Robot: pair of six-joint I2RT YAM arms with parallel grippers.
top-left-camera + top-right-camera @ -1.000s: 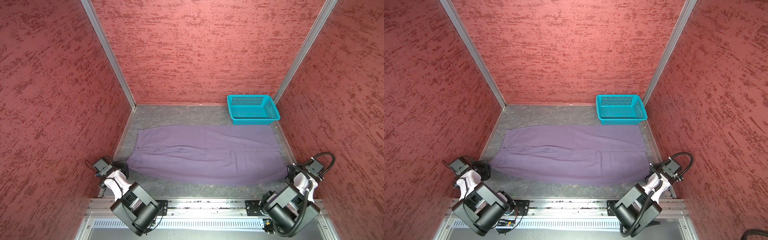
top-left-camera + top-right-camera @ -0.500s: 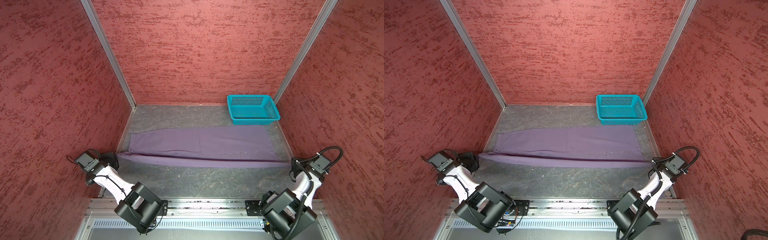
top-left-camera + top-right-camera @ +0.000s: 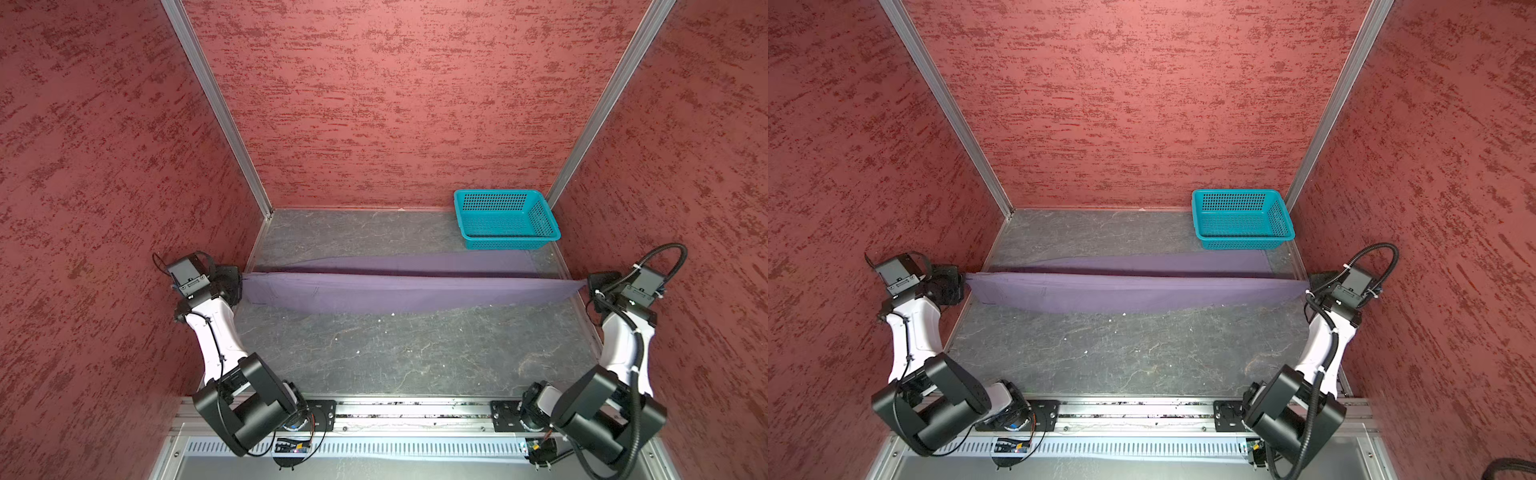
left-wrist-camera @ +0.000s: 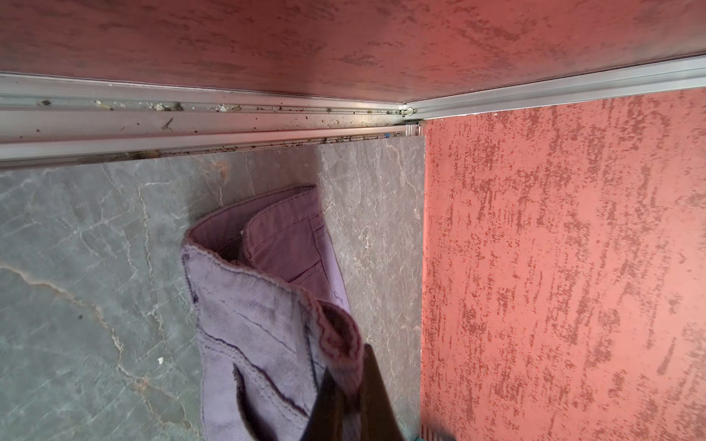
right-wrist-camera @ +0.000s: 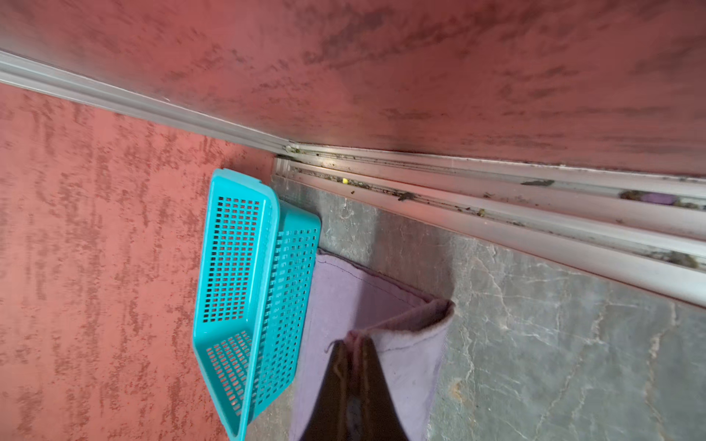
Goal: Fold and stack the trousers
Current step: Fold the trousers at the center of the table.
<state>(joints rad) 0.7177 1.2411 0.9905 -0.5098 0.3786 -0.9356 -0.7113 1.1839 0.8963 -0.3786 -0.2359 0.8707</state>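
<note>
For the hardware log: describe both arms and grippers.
Left arm and right arm: white links, blocky black joints, black wrist camera boxes. Ribbed black hose loops on the right; thin black cable on the left. Left gripper and right gripper: dark tapered fingers.

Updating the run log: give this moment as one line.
left gripper: shut on trousers waistband | right gripper: shut on hem | trousers: near edge lifted, far edge on table | teal mesh basket: empty, back right

change: I raised left gripper (image 3: 241, 284) and right gripper (image 3: 587, 286) up and back | trousers (image 3: 399, 291): near edge lifted off flat, now stretched between them over far half
</note>
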